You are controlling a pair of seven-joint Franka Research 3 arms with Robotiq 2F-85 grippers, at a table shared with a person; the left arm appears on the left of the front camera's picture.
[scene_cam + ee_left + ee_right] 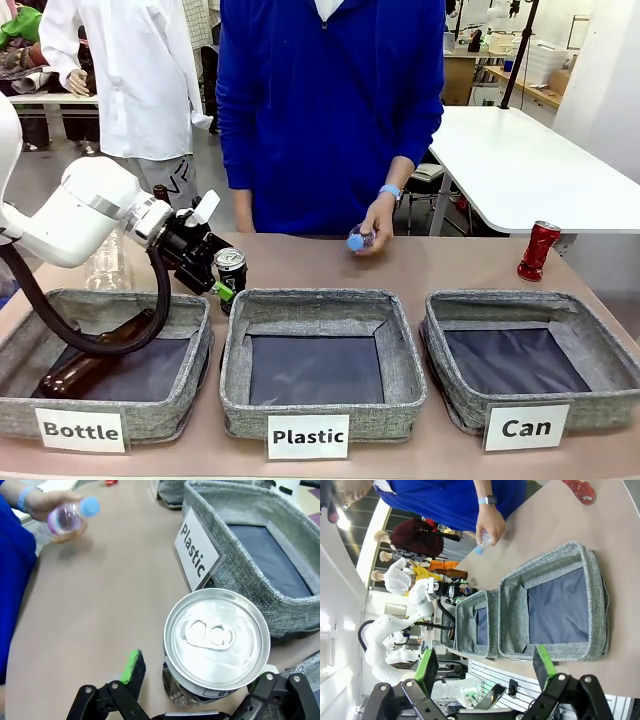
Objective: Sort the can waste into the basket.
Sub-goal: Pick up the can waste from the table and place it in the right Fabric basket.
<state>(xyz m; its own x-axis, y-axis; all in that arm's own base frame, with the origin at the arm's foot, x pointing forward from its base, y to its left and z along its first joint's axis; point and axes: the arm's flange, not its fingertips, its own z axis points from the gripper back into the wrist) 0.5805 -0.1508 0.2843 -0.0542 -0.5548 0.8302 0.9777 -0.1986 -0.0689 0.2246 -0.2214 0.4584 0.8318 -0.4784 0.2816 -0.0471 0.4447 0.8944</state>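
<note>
The long brown surface (450, 265) holds three grey baskets in a row. The Can basket (530, 300) sits at the right end, and I see only its dark floor, with no can in it. The Plastic basket (320, 297) is in the middle. The Bottle basket (60, 296) is on the left with a brown bottle (90, 365) lying in it.

A person in blue stands at the far side. Their hand (378, 222) holds a small bottle (358, 240) with a blue cap, low over the surface.

The left pincer (224, 288) is closing around the black can (231, 268). The can stands upright just behind the gap between the Bottle and Plastic baskets. The right pincer (485, 665) is wide open and holds nothing.

The red can (538, 250) stands alone behind the Can basket, near its far right corner.

I think the job has only just begun. No can is sorted yet. The black can is not gripped yet and has to go past the Plastic basket to reach the Can basket. After that, the red can needs picking up too.
</note>
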